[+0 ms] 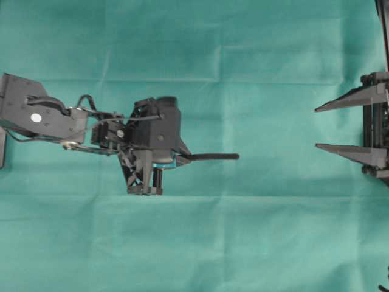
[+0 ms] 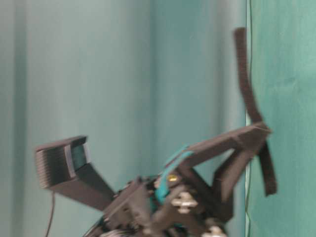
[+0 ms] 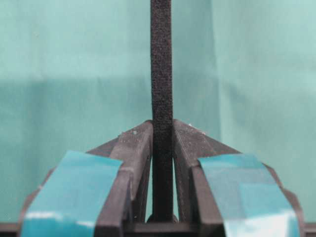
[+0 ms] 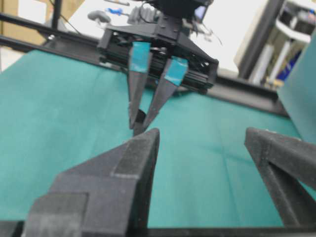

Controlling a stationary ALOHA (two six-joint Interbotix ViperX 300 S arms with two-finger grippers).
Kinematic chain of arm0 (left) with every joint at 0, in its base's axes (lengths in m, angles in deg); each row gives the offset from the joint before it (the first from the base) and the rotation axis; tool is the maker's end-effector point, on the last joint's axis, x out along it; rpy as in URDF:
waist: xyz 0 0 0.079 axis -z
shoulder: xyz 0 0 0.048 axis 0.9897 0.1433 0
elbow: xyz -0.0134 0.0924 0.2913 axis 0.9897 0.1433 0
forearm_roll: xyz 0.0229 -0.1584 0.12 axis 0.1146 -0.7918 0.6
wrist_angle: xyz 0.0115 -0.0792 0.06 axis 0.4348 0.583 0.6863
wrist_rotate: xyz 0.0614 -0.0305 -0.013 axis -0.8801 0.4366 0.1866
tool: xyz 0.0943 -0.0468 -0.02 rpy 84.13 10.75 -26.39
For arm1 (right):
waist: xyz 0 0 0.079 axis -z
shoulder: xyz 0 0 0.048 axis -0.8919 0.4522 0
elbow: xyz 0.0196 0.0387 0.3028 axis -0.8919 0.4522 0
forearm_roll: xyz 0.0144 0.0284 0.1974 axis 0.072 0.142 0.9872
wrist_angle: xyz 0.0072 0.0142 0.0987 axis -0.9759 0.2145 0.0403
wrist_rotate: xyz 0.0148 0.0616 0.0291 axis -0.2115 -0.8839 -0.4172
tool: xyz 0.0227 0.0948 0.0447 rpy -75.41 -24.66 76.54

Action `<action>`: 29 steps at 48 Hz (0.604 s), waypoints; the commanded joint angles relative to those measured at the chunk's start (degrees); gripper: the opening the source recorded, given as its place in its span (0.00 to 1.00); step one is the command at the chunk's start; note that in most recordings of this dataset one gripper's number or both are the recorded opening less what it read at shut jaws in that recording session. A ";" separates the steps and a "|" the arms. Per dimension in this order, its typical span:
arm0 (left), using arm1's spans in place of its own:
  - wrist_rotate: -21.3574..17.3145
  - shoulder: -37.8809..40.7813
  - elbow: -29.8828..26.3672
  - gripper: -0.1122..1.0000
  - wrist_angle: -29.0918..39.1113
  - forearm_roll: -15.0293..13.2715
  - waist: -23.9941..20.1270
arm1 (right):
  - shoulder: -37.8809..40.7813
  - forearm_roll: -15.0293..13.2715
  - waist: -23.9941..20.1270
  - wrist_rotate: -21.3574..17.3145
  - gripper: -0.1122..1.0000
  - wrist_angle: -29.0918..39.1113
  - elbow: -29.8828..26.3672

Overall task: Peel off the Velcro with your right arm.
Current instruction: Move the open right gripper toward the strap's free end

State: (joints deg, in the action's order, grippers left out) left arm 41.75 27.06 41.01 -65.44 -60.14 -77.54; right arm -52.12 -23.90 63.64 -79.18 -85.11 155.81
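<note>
While your left gripper (image 1: 182,157) has its taped fingers (image 3: 143,148) pinched tight on the Velcro (image 1: 213,156), holding the strip out over the green worktop (image 1: 243,243), your right gripper (image 1: 318,128) waits well apart with fingers spread wide and empty, so peeling hasn't begun.

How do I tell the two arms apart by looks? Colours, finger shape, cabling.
Both are black. The left pincer has long tapered fingers with teal tape patches near their bases; thin black cables loop along the left arm, which carries a white round sticker. The right pincer has plain dark-grey pointed wedge fingers, no tape.
</note>
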 commanded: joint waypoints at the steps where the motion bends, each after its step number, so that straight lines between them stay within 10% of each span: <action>1: 1.14 -2.81 0.44 0.19 -2.46 -0.09 0.26 | 0.88 -1.85 0.00 0.09 0.47 -0.70 -2.11; 29: 12.39 -6.94 5.62 0.19 -12.83 -0.09 0.00 | 13.62 -6.06 1.23 13.62 0.47 -0.70 -8.17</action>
State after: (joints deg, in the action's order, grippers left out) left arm 53.17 21.88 46.72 -76.69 -60.14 -77.46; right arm -40.52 -29.88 64.69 -66.35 -85.28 149.66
